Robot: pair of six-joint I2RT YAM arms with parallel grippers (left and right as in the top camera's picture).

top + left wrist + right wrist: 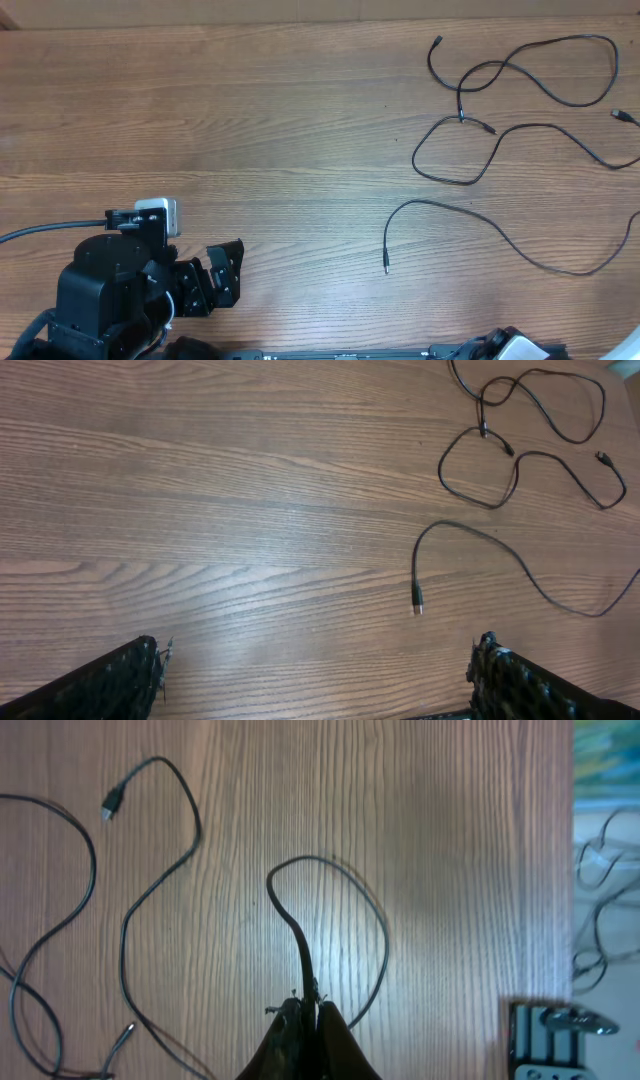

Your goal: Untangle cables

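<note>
Wood-grain counter (250,120) seen from above. Thin black cables (461,115) lie loose across its far right part, curving and crossing one another in places. One cable's end, with a small metal plug (418,607), lies nearest the left arm, apart from it. The left pincer (320,652) is held high at the near left, its fingers wide apart and holding nothing. The right pincer (305,1010) is pressed together, clamped on a looped cable (304,965) that arcs away from its tips. A flat plug (107,808) lies farther off. Past the counter's edge, pale cords (600,870) and a dark, blurred object (545,1030) sit below.
</note>
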